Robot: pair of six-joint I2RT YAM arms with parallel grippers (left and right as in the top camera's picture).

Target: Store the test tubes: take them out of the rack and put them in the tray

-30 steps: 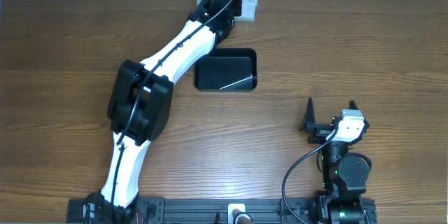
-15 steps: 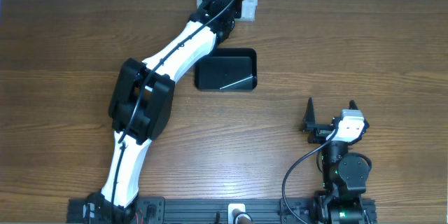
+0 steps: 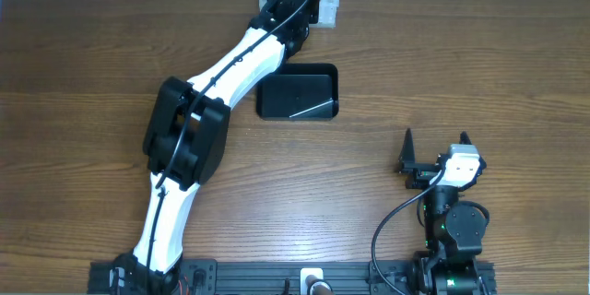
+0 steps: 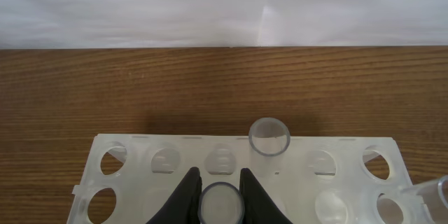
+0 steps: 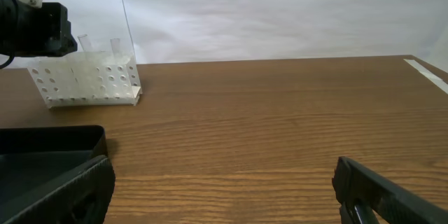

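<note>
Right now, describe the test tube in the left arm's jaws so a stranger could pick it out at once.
Find the clear rack near the table's far edge, under the left arm. The test tube is the one clasped between the left gripper's black jaws; the neighbouring tube stands free.

The place looked like a robotics lab set up for bench trials. A plain wood-grain desk (image 3: 479, 64) stood before a bare white wall (image 5: 280, 14). Two robot arms, the white left arm (image 3: 230, 64) and the dark right arm (image 3: 454, 226), were fixed to a black rail (image 3: 249, 277) along one edge. The wares on the desk were laboratory ones: a clear plastic rack (image 5: 87, 77) with a test tube (image 4: 269, 137) standing in it, and a black tray (image 3: 277, 101) near it.
</note>
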